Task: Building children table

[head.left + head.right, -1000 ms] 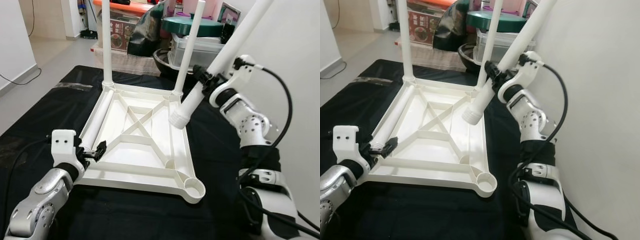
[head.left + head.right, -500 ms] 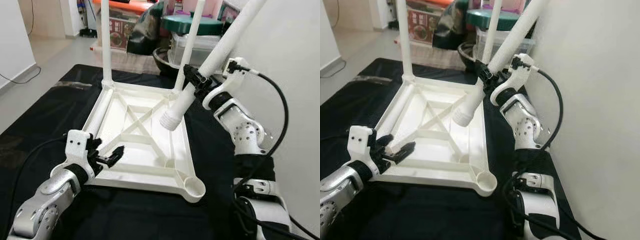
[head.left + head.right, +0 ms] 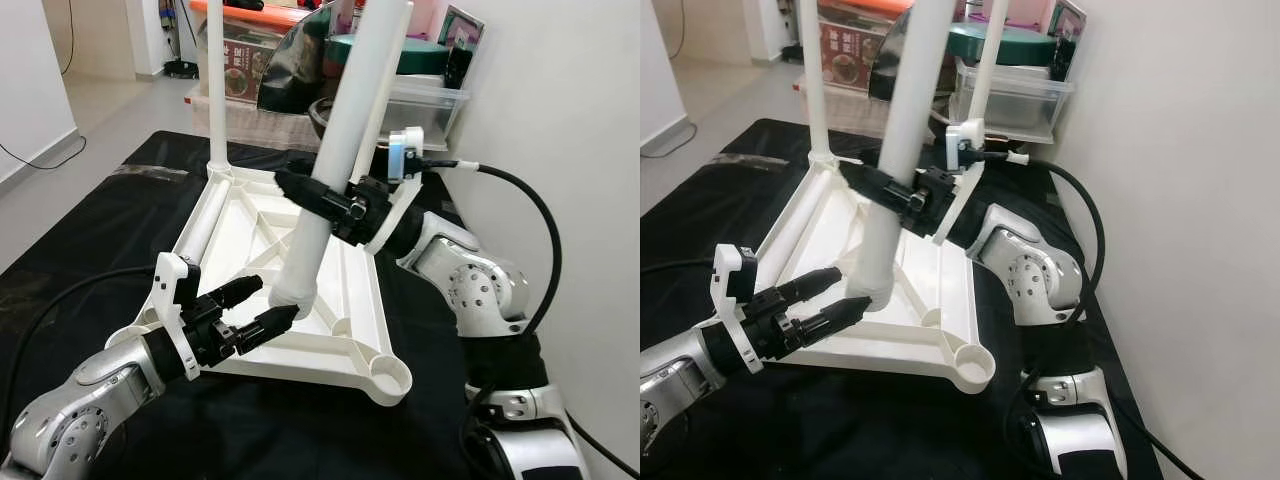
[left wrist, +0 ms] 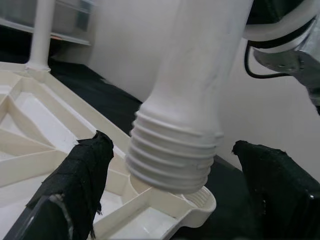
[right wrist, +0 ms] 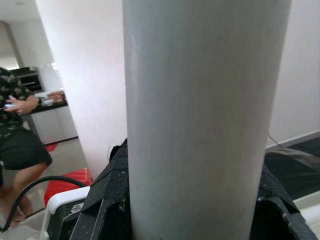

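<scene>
Leg now steeper, over tabletop

A clear bin with a green lid sits behind the black mat; a person stands off to the left.

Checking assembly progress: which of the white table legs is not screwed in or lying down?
The thick white plastic leg clamped in the right tool: its threaded end hangs above the upturned tabletop, while two stand at far corners and one lies flat.
</scene>
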You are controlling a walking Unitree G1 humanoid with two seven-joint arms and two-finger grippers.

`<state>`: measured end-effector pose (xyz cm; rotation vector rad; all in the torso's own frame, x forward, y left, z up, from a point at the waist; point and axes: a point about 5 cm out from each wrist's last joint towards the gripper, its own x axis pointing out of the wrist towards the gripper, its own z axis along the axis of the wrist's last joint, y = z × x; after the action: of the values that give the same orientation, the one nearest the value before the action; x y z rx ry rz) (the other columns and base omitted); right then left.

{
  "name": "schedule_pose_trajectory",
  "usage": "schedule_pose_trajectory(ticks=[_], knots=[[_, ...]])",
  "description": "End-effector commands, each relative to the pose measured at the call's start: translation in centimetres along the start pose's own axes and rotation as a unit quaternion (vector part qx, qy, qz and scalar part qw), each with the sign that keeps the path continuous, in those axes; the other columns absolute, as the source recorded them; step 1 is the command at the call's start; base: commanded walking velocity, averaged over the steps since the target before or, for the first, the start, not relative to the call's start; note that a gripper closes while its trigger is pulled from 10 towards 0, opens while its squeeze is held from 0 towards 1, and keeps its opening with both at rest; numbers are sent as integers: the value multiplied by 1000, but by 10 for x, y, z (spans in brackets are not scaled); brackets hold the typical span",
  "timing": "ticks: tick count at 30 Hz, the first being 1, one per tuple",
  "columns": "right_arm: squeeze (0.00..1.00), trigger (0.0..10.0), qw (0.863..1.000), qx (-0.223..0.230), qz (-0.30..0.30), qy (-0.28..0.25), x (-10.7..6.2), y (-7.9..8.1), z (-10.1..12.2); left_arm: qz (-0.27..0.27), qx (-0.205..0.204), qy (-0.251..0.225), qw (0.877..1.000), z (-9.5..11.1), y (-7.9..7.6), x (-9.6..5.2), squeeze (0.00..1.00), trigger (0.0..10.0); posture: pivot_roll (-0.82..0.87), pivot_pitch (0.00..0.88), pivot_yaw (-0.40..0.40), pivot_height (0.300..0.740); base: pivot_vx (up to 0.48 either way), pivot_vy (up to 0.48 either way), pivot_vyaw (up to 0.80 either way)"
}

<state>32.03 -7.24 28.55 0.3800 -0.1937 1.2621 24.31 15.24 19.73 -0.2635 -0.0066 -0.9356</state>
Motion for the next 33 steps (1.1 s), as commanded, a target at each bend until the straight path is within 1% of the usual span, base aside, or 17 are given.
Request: schedule_pose_trajectory(ticks=[1, 2, 6, 8, 10, 13, 16, 17, 18, 19, 20, 21, 22, 23, 24, 28, 33], knots=[[0, 10000, 999, 5, 34, 9, 5, 10, -5, -24, 2, 28, 999, -4, 0, 2, 0, 10000, 100, 0, -120, 740, 0, 0, 0], [0, 10000, 999, 8, 47, 12, 7, 14, -6, -35, 2, 37, 999, -4, 1, 2, 0, 10000, 100, 0, -120, 740, 0, 0, 0], [0, 10000, 998, 11, 59, 16, 9, 18, -7, -46, 2, 46, 998, -5, 1, 2, 0, 10000, 96, 0, -117, 740, 0, 0, 0], [0, 10000, 996, 13, 81, 21, 12, 25, -9, -74, 7, 73, 994, -9, 2, 3, 0, 10000, 87, 0, -112, 740, 0, 0, 0], [0, 10000, 996, 14, 90, 23, 14, 28, -10, -85, 11, 85, 993, -11, 2, 4, 0, 10000, 87, 0, -112, 740, 0, 0, 0], [0, 10000, 996, 14, 90, 23, 14, 28, -10, -85, 11, 85, 993, -11, 2, 4, 0, 10000, 87, 0, -112, 740, 0, 0, 0], [0, 10000, 994, 17, 102, 27, 16, 32, -10, -94, 15, 95, 991, -11, 3, 4, 0, 10000, 82, 0, -107, 740, 0, 0, 0], [0, 10000, 992, 22, 118, 30, 18, 36, -12, -113, 24, 109, 987, -13, 2, 5, 0, 9137, 81, 0, -106, 740, 0, 0, 0], [0, 10000, 991, 26, 130, 33, 19, 40, -13, -126, 31, 118, 984, -13, 0, 6, 0, 6824, 82, 0, -107, 740, 0, 0, 0], [0, 10000, 991, 26, 130, 33, 19, 40, -13, -126, 31, 118, 984, -13, 0, 6, 0, 6824, 82, 0, -107, 740, 0, 0, 0], [0, 10000, 988, 33, 146, 36, 22, 45, -15, -143, 44, 123, 981, -12, -1, 8, 0, 3529, 83, 0, -108, 740, 0, 0, 0], [0, 10000, 988, 33, 146, 36, 22, 45, -15, -143, 44, 123, 981, -12, -1, 8, 0, 3529, 83, 0, -108, 740, 0, 0, 0], [0, 10000, 987, 35, 150, 37, 22, 46, -16, -145, 49, 122, 981, -11, -1, 9, 0, 2275, 84, 0, -108, 740, 0, 0, 0], [0, 10000, 987, 38, 152, 38, 23, 48, -17, -150, 55, 120, 980, -9, -1, 10, 0, 0, 84, 0, -108, 740, 0, 0, 0], [0, 10000, 987, 38, 152, 38, 23, 48, -17, -150, 55, 120, 980, -9, -1, 10, 0, 0, 84, 0, -108, 740, 0, 0, 0], [0, 10000, 986, 51, 152, 35, 26, 51, -21, -153, 93, 105, 978, -1, 0, 15, 0, 0, 84, 0, -109, 740, 0, 0, 0], [0, 10000, 987, 58, 145, 28, 27, 51, -23, -149, 104, 88, 979, 3, -1, 18, 0, 0, 82, 0, -105, 740, 0, 0, 0]])
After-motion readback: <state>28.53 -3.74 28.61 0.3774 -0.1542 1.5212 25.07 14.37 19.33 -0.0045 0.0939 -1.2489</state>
